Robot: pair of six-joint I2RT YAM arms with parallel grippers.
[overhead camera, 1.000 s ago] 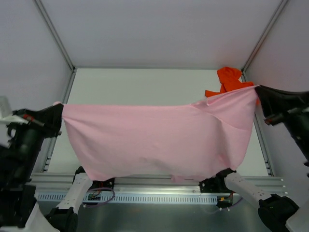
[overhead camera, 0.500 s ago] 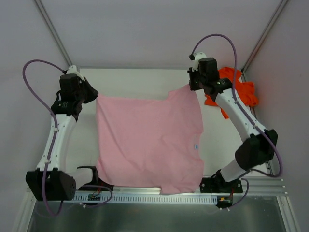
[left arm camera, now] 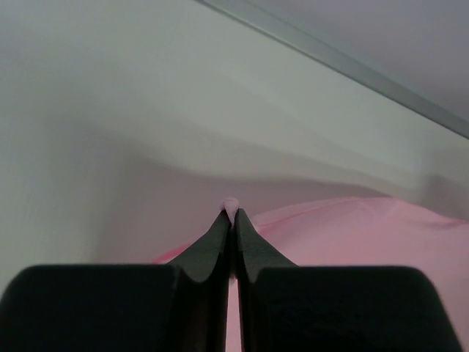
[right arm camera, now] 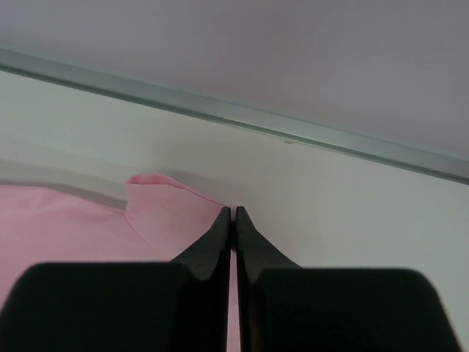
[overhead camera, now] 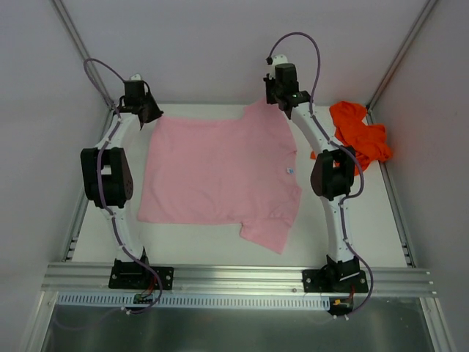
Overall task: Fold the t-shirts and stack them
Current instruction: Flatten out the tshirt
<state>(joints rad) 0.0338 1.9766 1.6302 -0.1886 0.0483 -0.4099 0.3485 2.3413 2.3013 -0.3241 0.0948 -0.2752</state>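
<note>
The light pink t-shirt (overhead camera: 220, 172) is spread over the white table with its far edge held up, its tiny pale chest mark near its right side. My left gripper (overhead camera: 150, 115) is shut on its far left corner, and a pink nub shows between the fingertips in the left wrist view (left arm camera: 231, 209). My right gripper (overhead camera: 272, 99) is shut on its far right corner, where pink cloth (right arm camera: 176, 209) runs into the closed jaws. Both arms reach to the back of the table. The orange-red t-shirt (overhead camera: 357, 136) lies crumpled at the back right, apart from both grippers.
The white table (overhead camera: 359, 220) is walled by grey panels at the back and both sides. A metal rail (overhead camera: 234, 275) with the arm bases runs along the near edge. The pink shirt's near right sleeve sticks out toward the rail.
Both arms have carried the pink shirt from hanging stretched over the near edge to the back of the table. Its far edge is still held up off the table there. Both grippers kept their hold.
</note>
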